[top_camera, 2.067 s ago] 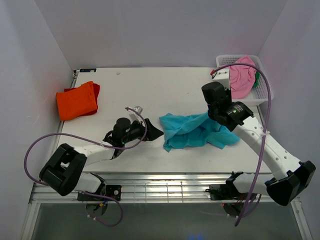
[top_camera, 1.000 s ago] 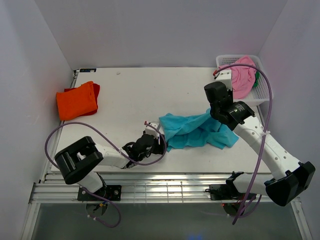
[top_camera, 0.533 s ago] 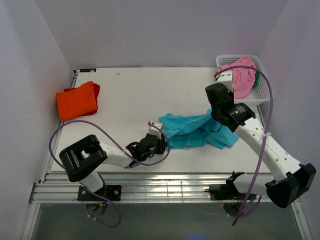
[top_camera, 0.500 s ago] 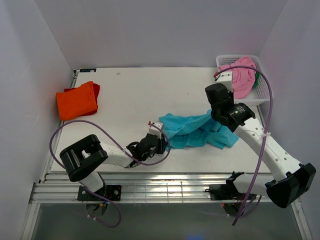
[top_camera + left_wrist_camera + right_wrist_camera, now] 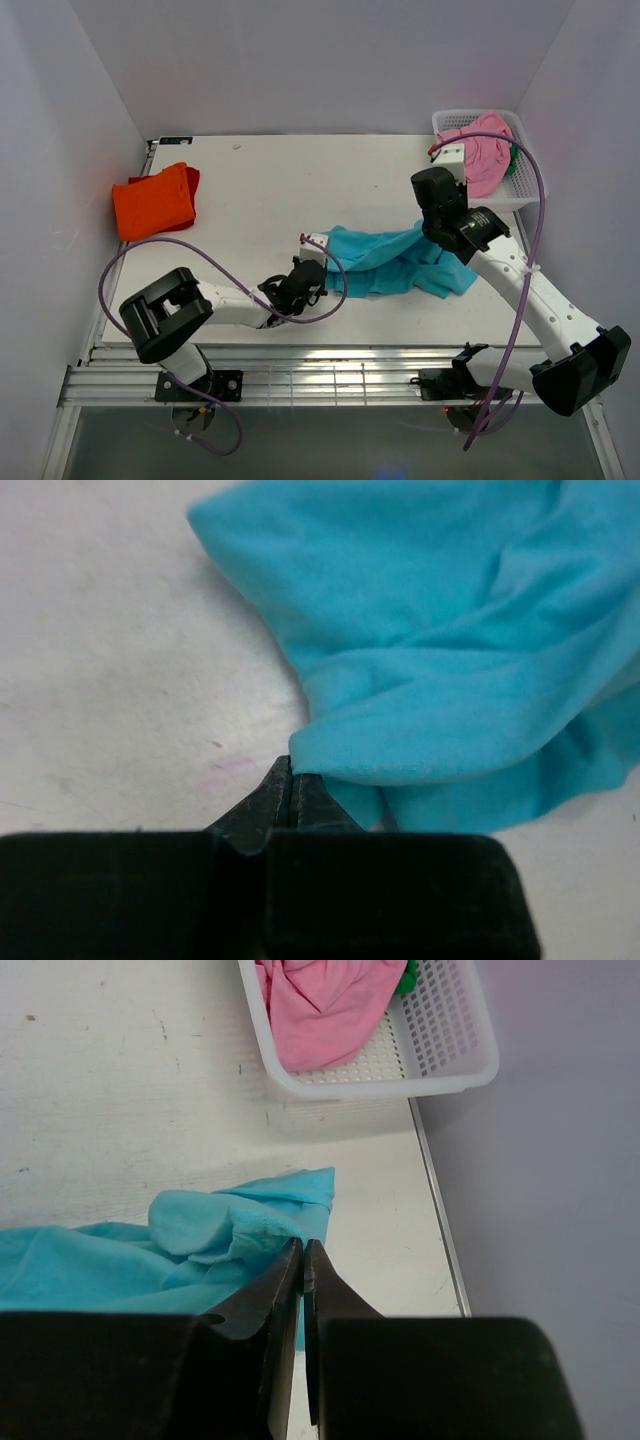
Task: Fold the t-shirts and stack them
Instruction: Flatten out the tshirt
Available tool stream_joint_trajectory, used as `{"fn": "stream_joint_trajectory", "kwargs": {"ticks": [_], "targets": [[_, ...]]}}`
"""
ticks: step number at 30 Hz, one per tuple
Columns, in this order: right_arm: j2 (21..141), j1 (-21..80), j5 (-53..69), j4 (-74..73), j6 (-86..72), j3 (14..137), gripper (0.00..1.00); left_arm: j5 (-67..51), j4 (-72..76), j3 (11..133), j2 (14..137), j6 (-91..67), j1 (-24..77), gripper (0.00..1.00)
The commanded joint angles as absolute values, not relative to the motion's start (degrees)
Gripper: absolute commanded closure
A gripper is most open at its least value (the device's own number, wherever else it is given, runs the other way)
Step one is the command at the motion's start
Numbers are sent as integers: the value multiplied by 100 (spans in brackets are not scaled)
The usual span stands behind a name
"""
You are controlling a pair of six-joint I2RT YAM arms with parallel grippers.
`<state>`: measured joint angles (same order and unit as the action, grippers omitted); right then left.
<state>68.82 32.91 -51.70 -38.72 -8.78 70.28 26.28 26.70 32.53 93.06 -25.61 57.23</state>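
Left tool (image 5: 291,780) and right tool (image 5: 303,1250) are each clamping a teal shirt (image 5: 390,260) edge; drawing them apart evenly, gently, should flatten it

L gripper (image 5: 290,772), approx 2 s ago out left over bare worktop (image 5: 260,190) w/ jaws apart, now sits at near-left corner of teal t-shirt (image 5: 390,262), jaws pinched shut on the cloth fold there. That corner still lies about where it was.
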Motion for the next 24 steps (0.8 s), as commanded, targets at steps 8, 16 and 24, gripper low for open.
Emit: {"fn": "stream_joint_trajectory", "kwargs": {"ticks": [8,16,24], "targets": [[7127,3155,-4913,-2752,-607,7435,92,5149,1643,5360,7401,-92,5546,100],[7505,3059,-4983,-2110,-53,8461,92,4922,1758,7276,7453,1554,4896,100],[7717,2909,-5247,-1310,763,9492,92,4834,1749,8498,7567,2627,4746,100]]}}
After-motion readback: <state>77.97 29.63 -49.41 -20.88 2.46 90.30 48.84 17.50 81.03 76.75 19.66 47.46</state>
